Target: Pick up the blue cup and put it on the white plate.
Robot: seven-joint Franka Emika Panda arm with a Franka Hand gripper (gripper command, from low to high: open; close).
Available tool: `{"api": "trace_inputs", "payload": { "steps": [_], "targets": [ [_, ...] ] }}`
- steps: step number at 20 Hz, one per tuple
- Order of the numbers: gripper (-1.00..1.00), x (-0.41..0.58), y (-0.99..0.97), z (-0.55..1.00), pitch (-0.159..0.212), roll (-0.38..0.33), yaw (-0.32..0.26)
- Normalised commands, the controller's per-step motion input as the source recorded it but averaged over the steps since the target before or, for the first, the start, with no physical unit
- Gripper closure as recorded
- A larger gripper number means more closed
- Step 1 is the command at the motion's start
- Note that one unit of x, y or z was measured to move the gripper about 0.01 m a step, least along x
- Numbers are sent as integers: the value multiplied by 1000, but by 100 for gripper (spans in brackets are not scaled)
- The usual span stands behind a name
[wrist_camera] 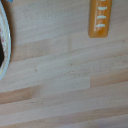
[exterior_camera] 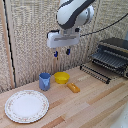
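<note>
The small blue cup point(exterior_camera: 45, 81) stands upright on the wooden table, next to the yellow bowl. The large white plate point(exterior_camera: 26, 106) with a brownish patterned rim lies on the table at the exterior view's left, in front of the cup. My gripper point(exterior_camera: 62, 52) hangs high above the table, above and slightly right of the cup, with its two blue-tipped fingers apart and nothing between them. In the wrist view my fingers don't show; a small sliver of the cup and a curved sliver of the plate's rim point(wrist_camera: 4, 47) show at the picture's edge.
A yellow bowl point(exterior_camera: 62, 77) sits right of the cup. An orange elongated object point(exterior_camera: 73, 87) lies in front of the bowl and also shows in the wrist view point(wrist_camera: 100, 19). A dark metal rack appliance point(exterior_camera: 111, 57) stands at the back right. A woven wall panel is behind.
</note>
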Motion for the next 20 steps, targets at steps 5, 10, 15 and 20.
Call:
{"api": "trace_inputs", "payload": {
  "steps": [5, 10, 15, 20],
  "targets": [
    [-100, 737, 48, -158, 48, 0, 34],
    [-100, 765, 43, -134, 43, 0, 42],
    [-100, 518, 146, -189, 92, -12, 18],
    [-100, 78, 209, -242, 128, -54, 0]
  ]
}}
